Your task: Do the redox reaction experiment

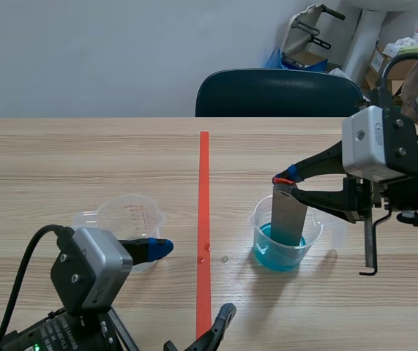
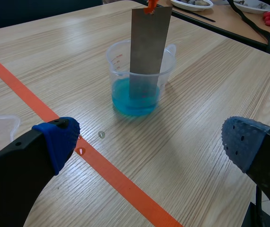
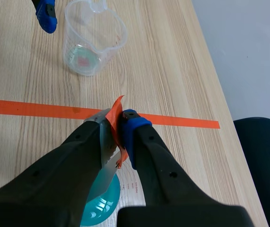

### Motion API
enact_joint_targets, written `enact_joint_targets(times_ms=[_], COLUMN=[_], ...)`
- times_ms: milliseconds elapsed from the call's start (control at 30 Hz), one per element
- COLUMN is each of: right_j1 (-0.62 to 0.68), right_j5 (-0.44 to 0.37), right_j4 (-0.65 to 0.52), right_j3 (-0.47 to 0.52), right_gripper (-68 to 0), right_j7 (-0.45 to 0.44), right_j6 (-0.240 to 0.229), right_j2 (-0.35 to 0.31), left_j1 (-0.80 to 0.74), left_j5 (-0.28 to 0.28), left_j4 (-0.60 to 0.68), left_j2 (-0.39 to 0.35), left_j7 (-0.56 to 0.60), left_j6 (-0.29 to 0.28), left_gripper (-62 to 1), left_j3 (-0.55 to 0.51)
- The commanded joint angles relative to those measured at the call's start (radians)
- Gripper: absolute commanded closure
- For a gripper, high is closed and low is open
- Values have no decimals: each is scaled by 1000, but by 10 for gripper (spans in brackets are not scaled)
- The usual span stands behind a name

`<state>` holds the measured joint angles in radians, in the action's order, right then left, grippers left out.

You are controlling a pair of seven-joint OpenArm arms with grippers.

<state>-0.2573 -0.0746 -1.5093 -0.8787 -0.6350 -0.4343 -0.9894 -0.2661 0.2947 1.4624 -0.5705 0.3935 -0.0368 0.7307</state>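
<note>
The blue-liquid beaker [image 3: 101, 201] seems mostly visible beneath the right jaws.

Counted contents. We count two clear measuring beakers: one beaker left of the tape line [image 1: 130, 219] and one beaker of blue liquid [image 1: 285, 256]. There is one grey metal strip [image 1: 288, 216], bearing one orange tag [image 3: 118, 106]. We count two grippers, the left gripper [image 2: 149, 142] and the right gripper [image 1: 288, 183], each with two fingers. One dark chair [image 1: 278, 93] appears. On the one table [image 1: 84, 161] we count what seem to be three small droplets [image 2: 101, 135].
</note>
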Motion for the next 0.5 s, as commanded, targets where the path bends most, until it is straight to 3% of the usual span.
enact_joint_targets(times_ms=[0, 333, 467], right_j1=[-17, -17, -17], right_j5=[0, -17, -66], right_j4=[-3, -21, -53], right_j3=[3, 25, 47], right_gripper=[-8, -8, -8], right_j7=[-1, -20, -24], right_j6=[-1, -11, -47], right_j2=[-20, -49, -89], left_j1=[1, 1, 1], left_j5=[0, 0, 0], left_j4=[16, 16, 16], left_j2=[8, 8, 8], left_j7=[11, 11, 11], left_j6=[-2, -2, -2], left_gripper=[-623, -623, -623], left_j3=[-3, -3, -3])
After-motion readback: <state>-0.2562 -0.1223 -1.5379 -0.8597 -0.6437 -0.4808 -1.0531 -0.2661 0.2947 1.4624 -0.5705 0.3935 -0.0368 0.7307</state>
